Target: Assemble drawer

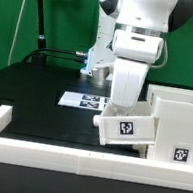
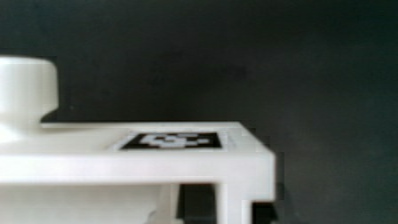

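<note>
A small white open-topped tray (image 1: 126, 129) with a black-and-white tag hangs tilted above the table, against the left side of the tall boxy housing (image 1: 178, 120) on the exterior view's right. My gripper (image 1: 122, 107) comes down from above and is shut on the tray's upper wall. In the wrist view the tray (image 2: 125, 165) fills the lower part, with its tag facing the camera and a round white knob (image 2: 27, 90) on it. My gripper (image 2: 228, 208) shows as two dark fingers (image 2: 198, 200) with a white wall pinched between them. The second tray is out of view.
A low white border wall (image 1: 36, 146) runs along the front of the black table. The marker board (image 1: 82, 100) lies flat behind the tray. A black stand (image 1: 41, 20) rises at the back on the exterior view's left.
</note>
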Controlling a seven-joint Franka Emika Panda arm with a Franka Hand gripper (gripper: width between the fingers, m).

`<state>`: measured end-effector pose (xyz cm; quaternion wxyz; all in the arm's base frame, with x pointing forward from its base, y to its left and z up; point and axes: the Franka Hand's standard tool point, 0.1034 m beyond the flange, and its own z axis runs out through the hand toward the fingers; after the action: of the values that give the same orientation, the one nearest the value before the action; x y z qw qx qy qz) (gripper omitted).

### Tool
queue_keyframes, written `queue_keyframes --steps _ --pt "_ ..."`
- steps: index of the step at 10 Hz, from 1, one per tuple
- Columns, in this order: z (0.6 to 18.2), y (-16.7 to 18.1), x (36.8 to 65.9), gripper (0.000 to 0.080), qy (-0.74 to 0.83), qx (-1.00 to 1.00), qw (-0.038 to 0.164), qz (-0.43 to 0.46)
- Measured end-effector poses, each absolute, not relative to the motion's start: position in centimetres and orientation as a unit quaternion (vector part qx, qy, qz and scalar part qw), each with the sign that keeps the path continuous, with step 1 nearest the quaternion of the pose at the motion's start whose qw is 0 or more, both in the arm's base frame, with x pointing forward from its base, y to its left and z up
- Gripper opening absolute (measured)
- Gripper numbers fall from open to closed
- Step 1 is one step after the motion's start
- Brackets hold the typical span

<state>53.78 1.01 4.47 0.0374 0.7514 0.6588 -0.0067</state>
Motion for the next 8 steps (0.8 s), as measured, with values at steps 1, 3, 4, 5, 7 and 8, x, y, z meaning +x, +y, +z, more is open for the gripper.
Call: queue_keyframes --steps 1,3,4,5,7,8 --pt "4.47 0.98 53.80 0.0044 0.659 0.751 0.039 -0.007" --pt "4.50 0.98 53.82 0.0044 0.660 0.751 0.039 -0.007" --pt "4.52 1.00 53.80 0.0044 0.660 0.750 0.040 -0.007" --pt "4.54 1.15 53.75 0.0044 0.654 0.755 0.041 -0.008" --pt "4.61 1.20 53.70 0.0044 0.650 0.758 0.045 -0.012" --pt "4.64 1.39 53.57 0.0044 0.635 0.771 0.047 -0.021"
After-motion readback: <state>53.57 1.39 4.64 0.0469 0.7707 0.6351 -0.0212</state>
